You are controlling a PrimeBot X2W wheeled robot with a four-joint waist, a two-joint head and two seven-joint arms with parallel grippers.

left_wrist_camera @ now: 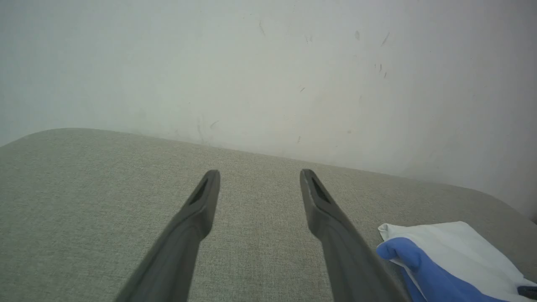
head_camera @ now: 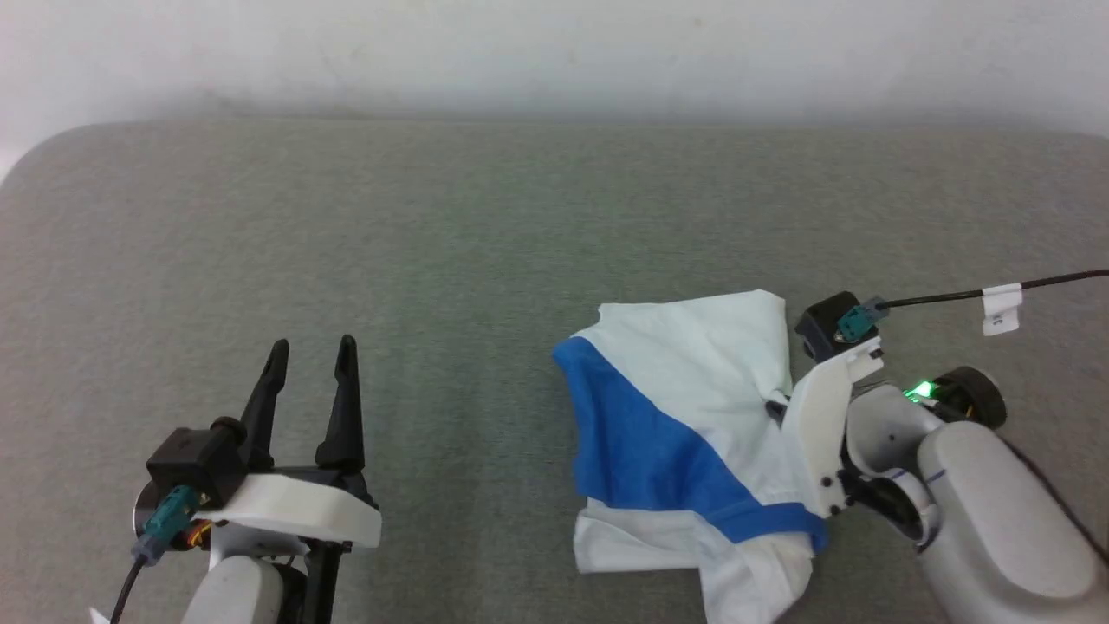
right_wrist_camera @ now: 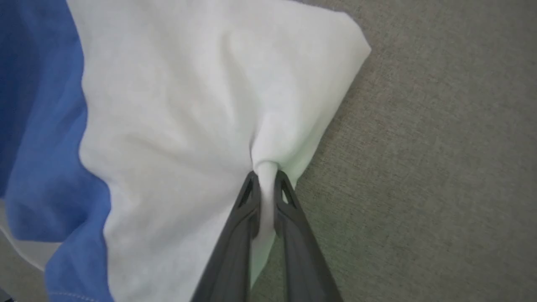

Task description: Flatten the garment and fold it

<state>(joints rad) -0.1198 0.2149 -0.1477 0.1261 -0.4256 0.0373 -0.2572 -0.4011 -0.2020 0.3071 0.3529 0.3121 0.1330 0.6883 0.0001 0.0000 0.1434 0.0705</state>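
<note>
One garment (head_camera: 684, 433) lies crumpled on the grey surface (head_camera: 433, 260). The right claw (right_wrist_camera: 265, 178) pinches its white cloth; the left claw (head_camera: 313, 345) stands spread. Writing on the cable tag (head_camera: 1001, 309) is unreadable.

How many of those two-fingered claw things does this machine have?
2. The left end effector is open over the grey fabric surface; the right end effector is shut on the crumpled white-and-blue shirt.

Left fingers (left_wrist_camera: 197, 209) spread wide over the grey desk (left_wrist_camera: 84, 188).
The garment (left_wrist_camera: 453, 247), blue fold on white, lies just right of the right-hand finger.
</note>
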